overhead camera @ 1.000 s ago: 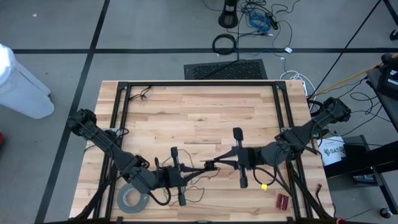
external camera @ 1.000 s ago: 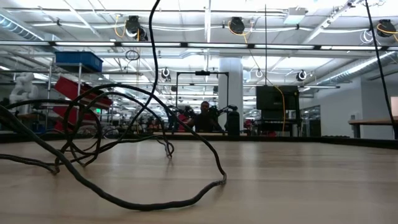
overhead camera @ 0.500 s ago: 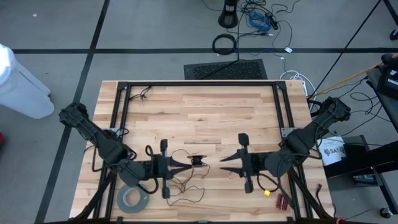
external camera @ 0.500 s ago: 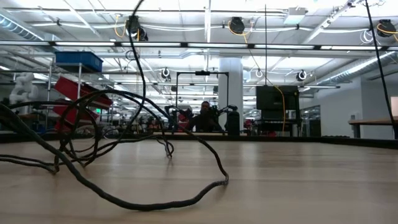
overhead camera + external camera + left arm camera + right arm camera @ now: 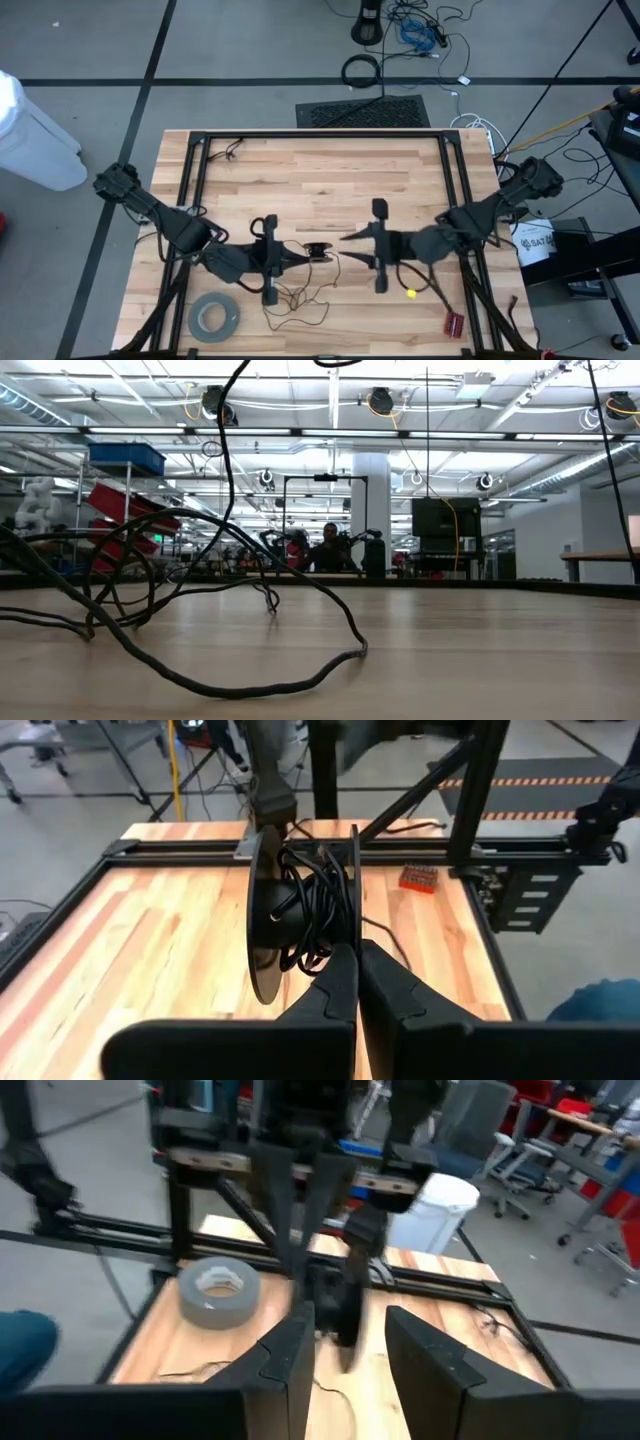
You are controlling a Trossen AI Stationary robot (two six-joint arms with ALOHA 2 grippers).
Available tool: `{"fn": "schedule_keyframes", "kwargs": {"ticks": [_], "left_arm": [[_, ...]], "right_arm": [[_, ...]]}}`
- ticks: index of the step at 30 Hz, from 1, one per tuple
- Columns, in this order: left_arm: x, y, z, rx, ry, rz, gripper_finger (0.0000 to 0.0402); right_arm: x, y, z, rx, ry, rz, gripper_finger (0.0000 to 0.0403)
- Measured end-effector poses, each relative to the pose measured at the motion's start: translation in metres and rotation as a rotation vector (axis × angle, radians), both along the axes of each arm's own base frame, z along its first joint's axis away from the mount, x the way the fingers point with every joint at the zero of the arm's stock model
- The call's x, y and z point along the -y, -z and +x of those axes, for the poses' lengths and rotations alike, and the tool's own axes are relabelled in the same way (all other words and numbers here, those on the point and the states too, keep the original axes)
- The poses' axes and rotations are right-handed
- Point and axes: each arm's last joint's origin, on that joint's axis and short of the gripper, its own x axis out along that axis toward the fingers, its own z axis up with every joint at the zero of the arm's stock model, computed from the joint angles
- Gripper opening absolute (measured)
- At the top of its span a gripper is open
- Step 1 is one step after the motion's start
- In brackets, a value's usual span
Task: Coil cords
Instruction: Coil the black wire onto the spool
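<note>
Left gripper [image 5: 357, 982] clamps the spool [image 5: 300, 910] — its wound cord [image 5: 315, 905] unseen overhead — right gripper [image 5: 349, 247] released.

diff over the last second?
The right claw let go of the cord spool, opened and backed off. The left claw, shut on the spool's edge, carried it left, then partway back. The tape roll stayed put.

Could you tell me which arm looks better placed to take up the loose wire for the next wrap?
Probably the right: its hand is open and empty, while the left hand is shut on the spool.
</note>
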Motion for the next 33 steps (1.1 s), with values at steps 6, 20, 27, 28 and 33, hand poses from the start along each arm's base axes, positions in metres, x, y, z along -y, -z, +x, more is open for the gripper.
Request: {"fn": "schedule_keyframes", "kwargs": {"ticks": [6,20,27,28,33], "left_arm": [[-0.004,0.002,0.002,-0.022,0.013,0.001,0.0001],[-0.005,0.002,0.003,-0.028,0.05,0.03,0.0001],[-0.005,0.002,0.003,-0.028,0.051,0.031,0.0001],[-0.005,0.002,0.003,-0.028,0.051,0.031,0.0001],[-0.005,0.001,0.003,-0.026,0.051,0.03,0.0001]], "right_arm": [[0.014,0.002,0.011,-0.013,-0.03,0.035,0.0112],[0.024,0.017,0.031,-0.063,-0.045,0.035,0.0112],[0.026,0.018,0.036,-0.065,-0.108,0.091,0.0112],[0.026,0.019,0.037,-0.072,-0.11,0.092,0.0111],[0.025,0.021,0.039,-0.069,-0.117,0.087,0.0089]]}}
